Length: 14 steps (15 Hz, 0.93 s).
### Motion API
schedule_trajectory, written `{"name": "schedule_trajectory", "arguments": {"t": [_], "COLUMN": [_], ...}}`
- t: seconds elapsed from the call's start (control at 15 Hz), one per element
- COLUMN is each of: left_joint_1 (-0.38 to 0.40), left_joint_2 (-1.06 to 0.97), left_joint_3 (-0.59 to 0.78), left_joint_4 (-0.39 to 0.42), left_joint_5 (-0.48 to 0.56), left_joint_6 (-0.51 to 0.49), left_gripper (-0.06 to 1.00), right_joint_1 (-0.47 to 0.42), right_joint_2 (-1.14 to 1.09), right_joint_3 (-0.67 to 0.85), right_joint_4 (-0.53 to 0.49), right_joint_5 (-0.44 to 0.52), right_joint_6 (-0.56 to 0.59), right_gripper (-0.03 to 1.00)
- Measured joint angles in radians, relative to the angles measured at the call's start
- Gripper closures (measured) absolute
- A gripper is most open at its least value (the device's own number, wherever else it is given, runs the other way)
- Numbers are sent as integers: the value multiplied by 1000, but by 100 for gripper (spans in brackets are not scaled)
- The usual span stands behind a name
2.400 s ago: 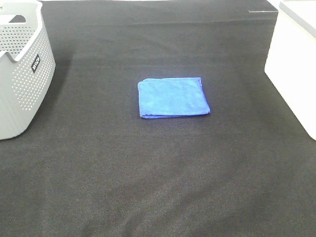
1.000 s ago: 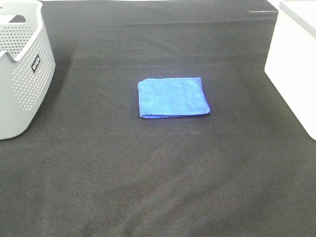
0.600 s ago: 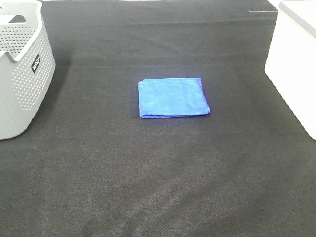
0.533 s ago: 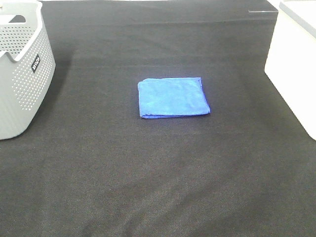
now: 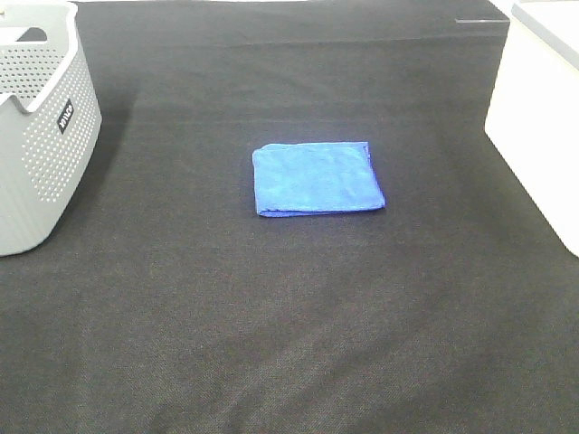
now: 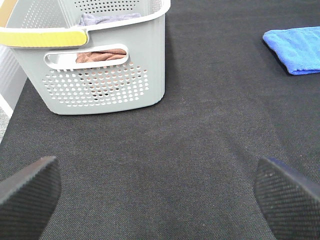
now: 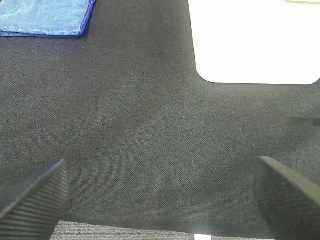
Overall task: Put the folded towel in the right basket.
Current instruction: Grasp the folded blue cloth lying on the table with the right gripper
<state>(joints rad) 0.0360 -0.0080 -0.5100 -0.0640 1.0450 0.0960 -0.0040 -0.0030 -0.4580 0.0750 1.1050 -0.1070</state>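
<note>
Soft, floppy blue towel (image 5: 317, 178) mid-surface; I'd pinch every layer at one edge. My left pincer (image 6: 160, 200) and right pincer (image 7: 160, 200) are spread, empty.

Left gripper (image 6: 159, 200): jaws spread wide; its two dark, ribbed fingertips (image 6: 27, 197) sit at opposite edges of the left wrist view; empty
Right gripper (image 7: 161, 200): jaws spread just as wide; ribbed fingertips (image 7: 32, 200) well apart; empty
Pose: both grippers raised, pointing forward and downward at a slant
Arms: seen only through their own wrist views; links and joints hidden
</note>
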Motion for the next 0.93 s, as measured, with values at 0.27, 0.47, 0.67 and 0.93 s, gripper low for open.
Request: {"name": "schedule_trajectory", "arguments": {"t": [0.27,0.47,0.67,0.93], "left_joint_1": [0,0,0,0], "left_joint_2": [0,0,0,0], "left_joint_3": [0,0,0,0], "left_joint_4": [0,0,0,0], "left_joint_5": [0,0,0,0], "left_joint_6": [0,0,0,0], "left_gripper": [-4,-4,-4,-4], "right_joint_1": [0,0,0,0], "right_joint_2": [0,0,0,6], "right_joint_3": [0,0,0,-10], "right_joint_4": [1,3,3,1], "right_joint_5": [0,0,0,3], "right_joint_6": [0,0,0,1], "right_gripper": [1,1,1,1]}}
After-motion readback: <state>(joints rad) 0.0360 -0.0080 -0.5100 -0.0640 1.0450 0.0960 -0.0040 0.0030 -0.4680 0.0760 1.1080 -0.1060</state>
